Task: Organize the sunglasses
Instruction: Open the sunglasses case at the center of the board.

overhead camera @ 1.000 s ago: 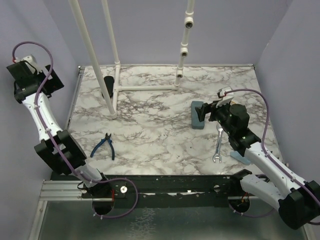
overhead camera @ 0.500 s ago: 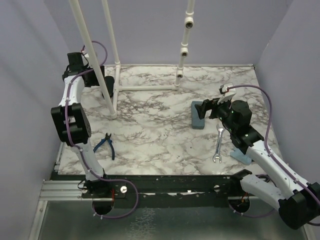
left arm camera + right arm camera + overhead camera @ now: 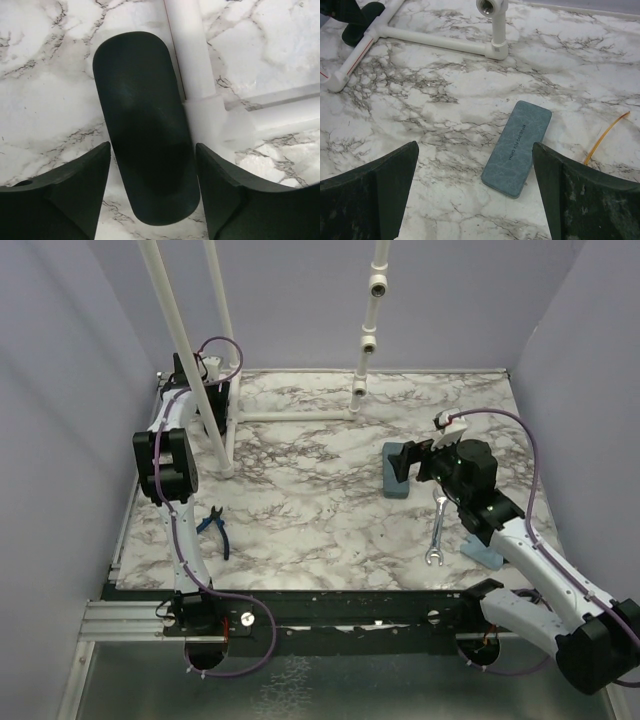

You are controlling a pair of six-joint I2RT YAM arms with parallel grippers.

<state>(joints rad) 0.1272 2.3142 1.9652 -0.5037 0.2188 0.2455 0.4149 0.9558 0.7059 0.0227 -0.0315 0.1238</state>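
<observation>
Left gripper (image 3: 152, 150): jaws apart, straddling black oval case (image 3: 145, 100) beside white pipe (image 3: 192, 60); contact unclear. Right gripper (image 3: 475, 150): jaws wide apart, empty, above marble table (image 3: 435, 125), with blue-grey case (image 3: 517, 147) lying between them in its view. Yellow-orange sunglasses (image 3: 605, 135): only a thin arm shows, right of that case and apart from it, near the right finger.

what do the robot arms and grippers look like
The left arm and right arm are white tubular links joined by blocky black joint housings, each with a purple cable looping along it. The left gripper and right gripper each have two broad, matte black fingers tapering to rounded tips.
</observation>
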